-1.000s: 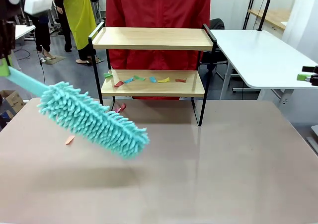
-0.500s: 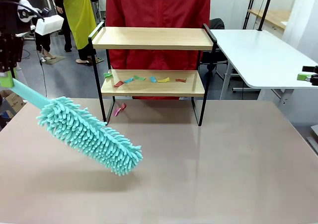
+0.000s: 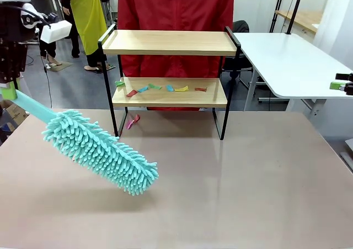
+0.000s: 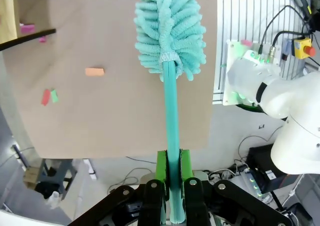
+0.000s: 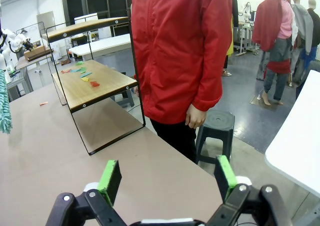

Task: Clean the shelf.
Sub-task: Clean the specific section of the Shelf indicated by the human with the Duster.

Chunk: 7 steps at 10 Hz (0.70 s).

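At the far edge of the table [image 3: 248, 177], about its middle, the shelf [image 3: 168, 42] is being observed standing upright on its black frame. A person [image 3: 176, 6] in a red jacket is standing just behind it. On its lower board, a row of coloured scraps [image 3: 160, 88] is being carried, spread from the left rail toward the right. Beneath that board, near the left legs, pink scraps [image 3: 132, 120] are being noted on the table.

Over the table's left part, a teal duster [image 3: 99, 149] is being held by the left gripper [image 4: 173, 162]. Its jaws are being pressed shut on the thin handle, which is being clamped between the green pads [image 4: 161, 161]. The handle is being angled down from the left edge toward the middle. The fluffy head appears to be carried clear of the surface, with a shadow being cast below it. The head is being held in front of the shelf and apart from it. In the left wrist view, an orange scrap [image 4: 94, 71] is being recorded on the table beside the head, with two more scraps [image 4: 49, 95] lying nearer the edge.

At the table's right side, the right gripper [image 5: 167, 178] is being held with its jaws wide apart and nothing between them.
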Tool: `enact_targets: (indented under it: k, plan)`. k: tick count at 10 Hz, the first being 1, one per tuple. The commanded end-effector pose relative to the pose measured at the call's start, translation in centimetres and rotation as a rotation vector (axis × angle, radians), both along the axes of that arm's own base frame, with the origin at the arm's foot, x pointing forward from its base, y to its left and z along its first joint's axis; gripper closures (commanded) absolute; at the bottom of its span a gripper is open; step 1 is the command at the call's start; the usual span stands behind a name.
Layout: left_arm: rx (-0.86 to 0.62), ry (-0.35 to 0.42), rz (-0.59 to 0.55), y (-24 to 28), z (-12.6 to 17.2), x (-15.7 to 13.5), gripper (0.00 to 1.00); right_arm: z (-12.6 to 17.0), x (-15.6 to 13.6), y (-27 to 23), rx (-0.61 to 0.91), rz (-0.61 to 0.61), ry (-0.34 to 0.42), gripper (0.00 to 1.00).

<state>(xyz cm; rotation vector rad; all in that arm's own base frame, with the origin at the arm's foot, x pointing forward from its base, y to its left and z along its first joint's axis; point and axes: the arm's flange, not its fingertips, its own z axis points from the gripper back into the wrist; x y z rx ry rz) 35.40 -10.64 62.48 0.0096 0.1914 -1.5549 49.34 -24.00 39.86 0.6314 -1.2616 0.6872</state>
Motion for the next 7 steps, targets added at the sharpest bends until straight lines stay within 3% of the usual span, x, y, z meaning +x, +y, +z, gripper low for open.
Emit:
enact_targets:
  k: [1,7]
  plan:
    - [0.001,0.005,-0.001,0.01,0.46,-0.01,0.87,0.2,0.01,0.16,-0.002,-0.001,-0.003,0.0]
    - [0.001,0.005,-0.001,0.01,0.46,-0.01,0.87,0.2,0.01,0.16,-0.002,-0.001,-0.003,0.0]
